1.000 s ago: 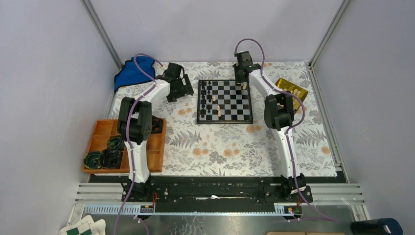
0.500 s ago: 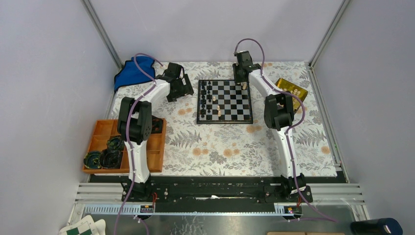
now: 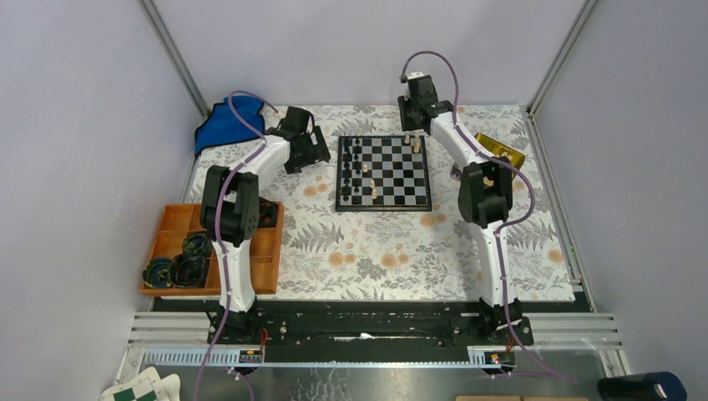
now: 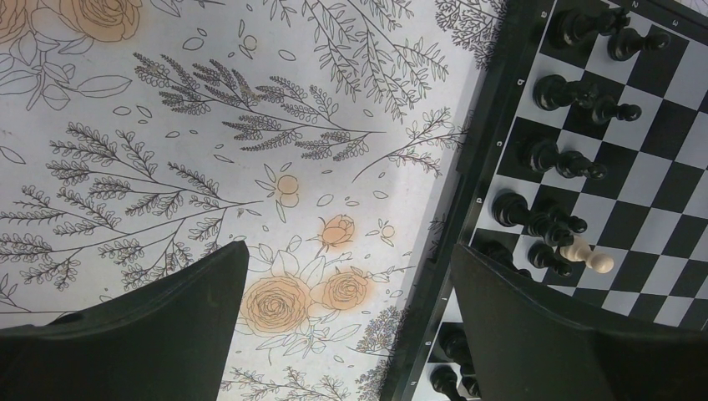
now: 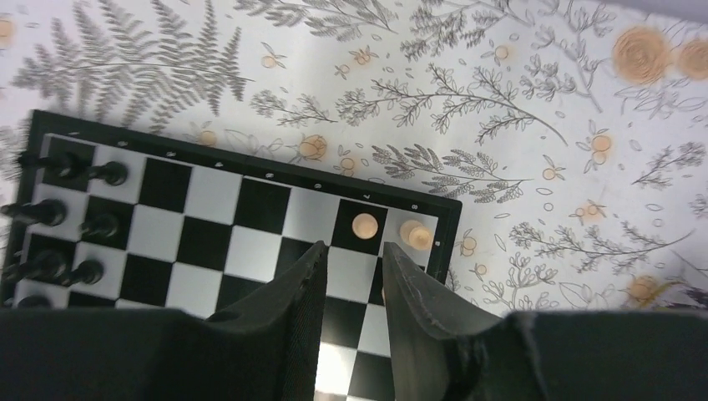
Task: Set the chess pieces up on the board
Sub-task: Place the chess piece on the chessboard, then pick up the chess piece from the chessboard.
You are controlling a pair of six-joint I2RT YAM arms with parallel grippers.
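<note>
The board [image 3: 384, 205] lies at the table's far middle. Black chess pieces [image 3: 352, 167] fill its left columns, and three pale ones [image 3: 373, 185] stand mid-board. My right gripper [image 3: 412, 125] hovers over the far right corner, open and holding nothing. In the right wrist view two pale pieces [image 5: 365, 225] [image 5: 416, 235] stand on corner squares just beyond the right gripper [image 5: 355, 246]. My left gripper [image 3: 321, 150] rests wide open left of the board. Its wrist view shows the left gripper [image 4: 348, 251] over floral cloth, with black pieces [image 4: 555, 92] and one pale piece [image 4: 589, 255] nearby.
A gold tin [image 3: 501, 150] with pale pieces sits right of the board, partly behind the right arm. A blue cloth [image 3: 225, 121] lies at far left. A wooden tray [image 3: 175, 225] with dark round items is near left.
My right gripper has opened and lifted back from the board's far right corner, leaving a pale piece standing there. The left arm has not moved.
</note>
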